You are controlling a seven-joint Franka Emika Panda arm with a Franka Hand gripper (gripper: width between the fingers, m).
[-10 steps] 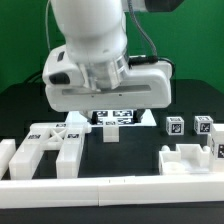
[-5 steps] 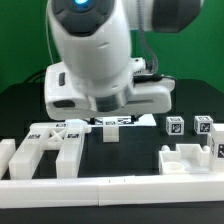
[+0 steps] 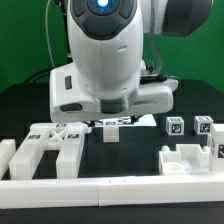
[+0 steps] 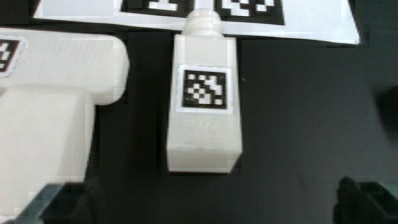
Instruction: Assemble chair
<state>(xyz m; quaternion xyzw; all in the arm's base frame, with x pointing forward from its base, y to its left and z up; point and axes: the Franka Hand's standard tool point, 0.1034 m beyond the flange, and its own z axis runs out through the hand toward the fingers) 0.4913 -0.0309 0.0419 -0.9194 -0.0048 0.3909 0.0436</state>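
Exterior view, black table (image 3: pixel 22 105), green backdrop (image 3: pixel 25 40), chair frame (image 3: pixel 55 148)

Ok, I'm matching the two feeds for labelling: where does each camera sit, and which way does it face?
Exterior view: off the arm, low behind the border rail, facing across the table past the frame part; the arm fills the middle.
Wrist view: on the wrist, looking obliquely down at a tagged leg; of the open gripper only dark fingertips show.
Shared: the marker board, and probably that leg.
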